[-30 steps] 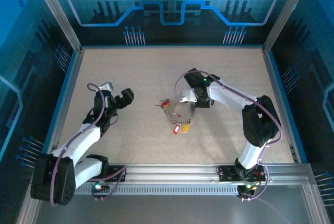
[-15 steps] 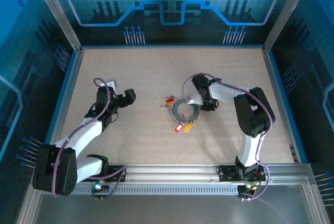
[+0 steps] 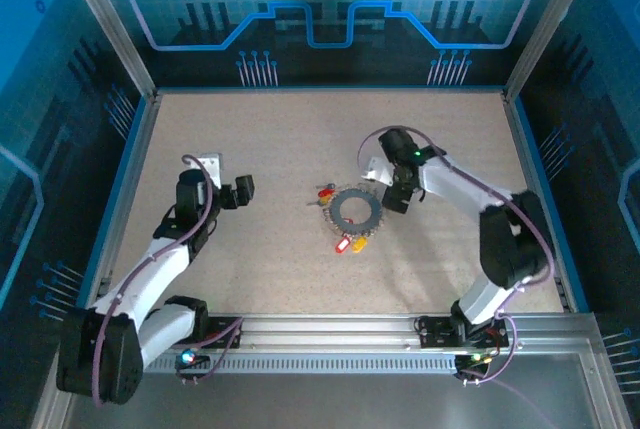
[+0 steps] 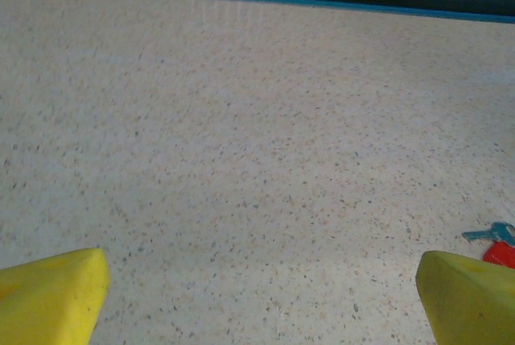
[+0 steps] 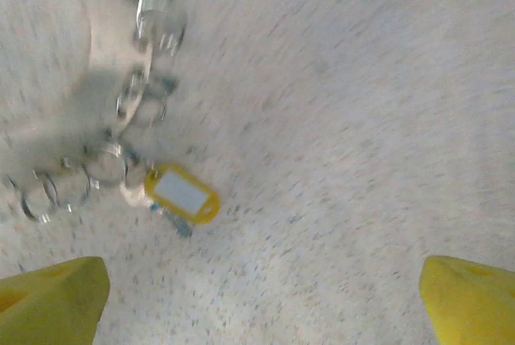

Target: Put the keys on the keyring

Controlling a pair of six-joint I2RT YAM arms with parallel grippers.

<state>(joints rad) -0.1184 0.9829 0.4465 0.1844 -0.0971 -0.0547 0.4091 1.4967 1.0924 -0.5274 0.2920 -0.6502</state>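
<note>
From above, we see the keyring (image 3: 338, 209) lying flat on the speckled table (image 3: 260, 129). It is a dark ring with small keys (image 3: 322, 192) fanned around its rim. A red tag (image 3: 340, 245) and a yellow tag (image 3: 357, 243) lie side by side at its near edge. The right gripper (image 3: 396, 196) hangs just right of the keyring; we cannot tell from here whether it touches the rim. The left gripper (image 3: 243, 191) is well to the left of the keyring.

In the left wrist view, the left gripper (image 4: 257, 301) has its yellow fingertips (image 4: 48, 297) in the two lower corners. The jaws are wide apart, with bare table between them. At the right edge we make out a bluish key (image 4: 489, 233) beside a scrap of red plastic (image 4: 500, 254).

The right wrist view is blurred. The right gripper (image 5: 257, 297) also has its jaws spread wide, with nothing between them. Beyond them the yellow tag (image 5: 183, 193) lies on the table, joined to a curving row of small silver loops (image 5: 48, 188).
</note>
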